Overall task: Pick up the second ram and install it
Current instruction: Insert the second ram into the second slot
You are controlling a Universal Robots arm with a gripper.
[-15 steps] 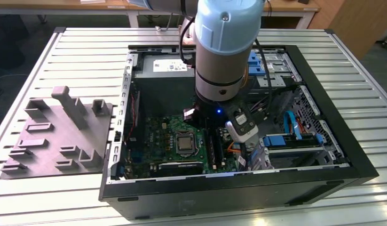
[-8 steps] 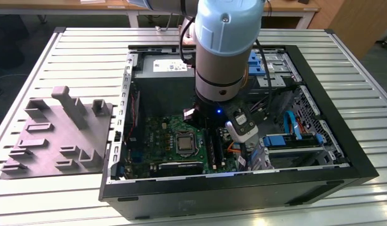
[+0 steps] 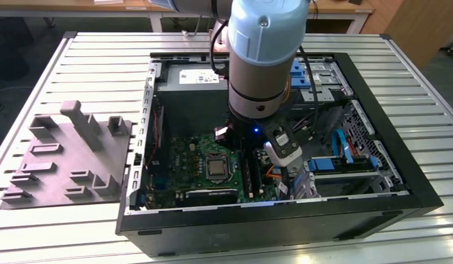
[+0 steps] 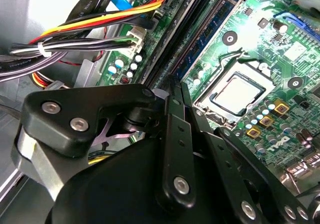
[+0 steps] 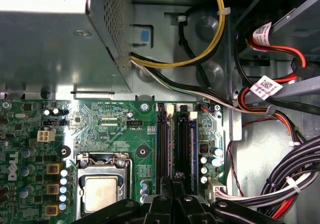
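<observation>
The second ram [image 4: 207, 31], a narrow blue-green stick with dark chips, stands on edge among the black slot strips [image 5: 182, 139] of the green motherboard [image 5: 110, 124]. In the second wrist view it runs straight out from my fingertips. My gripper [image 4: 175, 86] is down inside the open computer case [image 3: 402, 181], its black fingers [image 5: 165, 201] drawn close together over the slot strips, shut on the stick's near part. In the exterior view the gripper and the slots show below the arm.
The silver processor socket [image 5: 102, 191] lies beside the slots. A grey power-supply box [image 5: 55, 43] fills the case's far end. Cable bundles [image 5: 280, 184] and drive bays [image 3: 344, 165] crowd the other side. A grey fixture plate [image 3: 65, 159] lies at the exterior view's left.
</observation>
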